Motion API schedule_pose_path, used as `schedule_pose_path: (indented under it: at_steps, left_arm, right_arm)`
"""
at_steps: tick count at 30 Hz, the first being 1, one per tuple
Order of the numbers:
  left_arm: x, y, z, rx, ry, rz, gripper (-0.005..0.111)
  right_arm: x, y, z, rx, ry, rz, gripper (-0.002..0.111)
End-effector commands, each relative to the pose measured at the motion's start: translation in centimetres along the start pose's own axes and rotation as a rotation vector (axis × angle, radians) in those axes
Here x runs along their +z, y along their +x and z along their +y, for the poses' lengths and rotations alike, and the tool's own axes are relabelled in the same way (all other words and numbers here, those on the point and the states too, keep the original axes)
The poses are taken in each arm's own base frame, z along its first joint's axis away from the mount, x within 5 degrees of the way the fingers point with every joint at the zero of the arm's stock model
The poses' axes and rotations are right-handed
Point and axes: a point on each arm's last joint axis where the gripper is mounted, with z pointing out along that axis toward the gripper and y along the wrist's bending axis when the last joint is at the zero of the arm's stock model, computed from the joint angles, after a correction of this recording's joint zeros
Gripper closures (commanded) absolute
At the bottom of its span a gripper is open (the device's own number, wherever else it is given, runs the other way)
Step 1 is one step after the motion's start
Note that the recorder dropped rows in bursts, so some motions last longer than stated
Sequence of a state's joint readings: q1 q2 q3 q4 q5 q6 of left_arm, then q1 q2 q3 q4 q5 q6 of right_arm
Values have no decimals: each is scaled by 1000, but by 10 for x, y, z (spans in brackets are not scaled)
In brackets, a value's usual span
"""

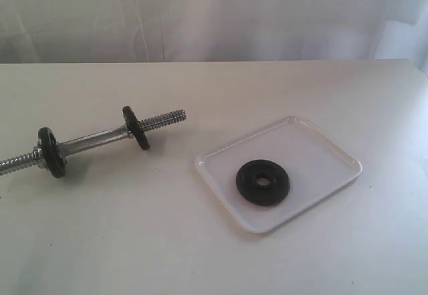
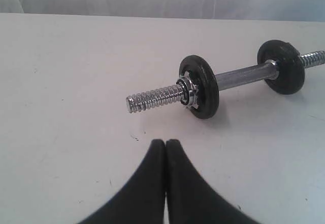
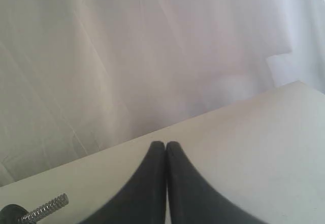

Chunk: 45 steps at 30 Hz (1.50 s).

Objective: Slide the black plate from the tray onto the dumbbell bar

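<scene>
At the wrists: left gripper [image 2: 165,142] pressed together and empty, over the table [image 2: 61,107] near one threaded end of the dumbbell bar [image 2: 244,75]. Right gripper [image 3: 165,145] same, fingers pressed together, empty. Bar lies on the table with two black discs [image 1: 136,128] on it. Tray [image 1: 314,144] sits well apart to its right, holding only the black plate [image 1: 281,186], flat, mid-tray, clear of the rim.

No legible text, label or number — none anywhere.
</scene>
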<state>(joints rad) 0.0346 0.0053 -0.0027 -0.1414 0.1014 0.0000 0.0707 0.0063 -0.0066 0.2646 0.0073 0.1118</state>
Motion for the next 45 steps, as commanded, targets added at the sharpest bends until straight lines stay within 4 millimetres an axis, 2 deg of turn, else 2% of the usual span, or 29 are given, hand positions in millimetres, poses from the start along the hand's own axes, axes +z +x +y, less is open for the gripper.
schedule_pose_path:
  at_steps: [1, 17, 22, 24, 26, 28, 33, 38, 42, 43, 44, 45]
  left_arm:
    - [0, 0, 0, -3, 8, -6, 107]
    - [0, -1, 0, -3, 5, -23, 107]
    - [-3, -23, 3, -4, -31, -260, 107]
    - [-10, -40, 6, -5, -63, -471, 107]
    - [-16, -51, 8, -18, -80, -603, 107]
    - [-19, -55, 8, -134, -48, -662, 107]
    - [-19, -55, 8, -472, 69, -666, 107]
    - [-26, -62, 9, -498, 95, -780, 107]
    - [-39, -109, 3, -380, 99, -849, 107]
    - [-41, -121, 1, -330, 95, -855, 107]
    - [-39, -144, -1, -256, 78, -847, 107]
    - [-35, -153, -2, -206, 59, -818, 107]
  right_arm:
    - [0, 1, 0, -7, -4, -6, 108]
    - [0, 1, 0, -7, -4, -6, 108]
    - [0, 1, 0, -7, -4, -6, 108]
    - [0, 1, 0, -7, -4, -6, 108]
    - [0, 1, 0, -7, -4, -6, 108]
    - [0, 1, 0, -7, -4, -6, 108]
    - [0, 1, 0, -7, -4, -6, 108]
    - [0, 1, 0, -7, -4, -6, 108]
    - [0, 1, 0, -7, -4, -6, 108]
    - [0, 1, 0, -7, -4, -6, 108]
    - [0, 1, 0, -7, -4, -6, 108]
    - [0, 1, 0, -7, -4, -6, 108]
